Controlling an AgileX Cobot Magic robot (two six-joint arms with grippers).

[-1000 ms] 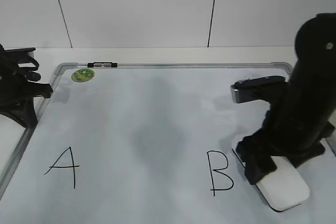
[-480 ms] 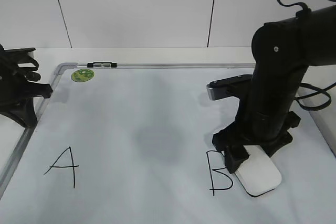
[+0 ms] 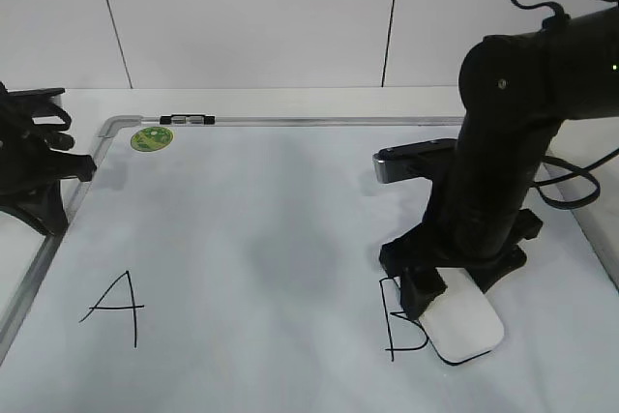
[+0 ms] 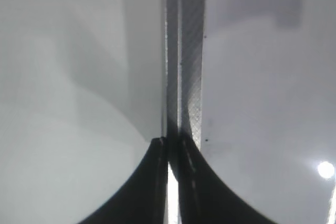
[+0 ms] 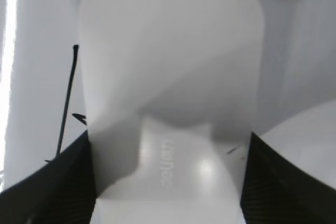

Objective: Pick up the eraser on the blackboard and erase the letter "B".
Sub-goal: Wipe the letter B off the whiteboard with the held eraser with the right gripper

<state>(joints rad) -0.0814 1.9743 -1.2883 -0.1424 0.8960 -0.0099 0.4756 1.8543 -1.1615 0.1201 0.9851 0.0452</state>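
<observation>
While the right pincer (image 3: pixel 437 289) pinches the eraser (image 3: pixel 464 326) flat on the blackboard (image 3: pixel 271 239), wiping the letter "B" (image 3: pixel 401 321) is underway; next, sweep left.

Bare blackboard (image 3: pixel 271 229) lies open between the "A" (image 3: pixel 116 307) and the right arm (image 3: pixel 493 191), which blocks the right side.

Ext cam front, angled down, wrist cams close on blackboard (image 3: pixel 242 210)
</observation>
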